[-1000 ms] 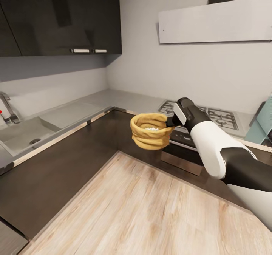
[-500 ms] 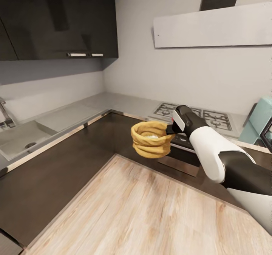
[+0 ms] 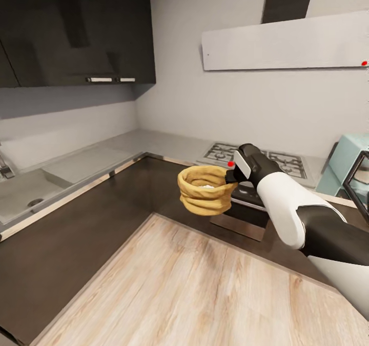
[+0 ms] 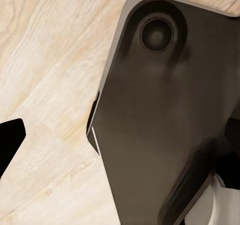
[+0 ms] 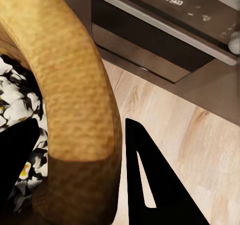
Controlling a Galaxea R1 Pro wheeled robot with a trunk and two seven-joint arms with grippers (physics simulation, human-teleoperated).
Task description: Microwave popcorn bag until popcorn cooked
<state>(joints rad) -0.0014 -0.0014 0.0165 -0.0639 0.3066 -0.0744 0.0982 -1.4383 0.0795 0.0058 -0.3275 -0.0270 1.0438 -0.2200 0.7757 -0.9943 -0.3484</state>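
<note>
The right end effector [image 3: 229,174] is clamped on the rolled rim of the popcorn bag [image 3: 205,189], holding it in the air above the wood floor [image 3: 205,289]. The microwave [image 3: 344,166] sits at 3 o'clock on the counter [image 3: 154,143], beside the gas hob [image 3: 256,156]. The left end effector is open.

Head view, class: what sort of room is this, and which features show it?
A home kitchen: a gas hob set into a grey countertop, a sink, and dark wall cabinets above.

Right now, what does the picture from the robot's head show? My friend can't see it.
The robot's right gripper holds a tan popcorn bag by its rim, in the air above a wooden floor. Behind it are a grey countertop, a gas hob and, at the right edge, a mint-blue microwave.
</note>
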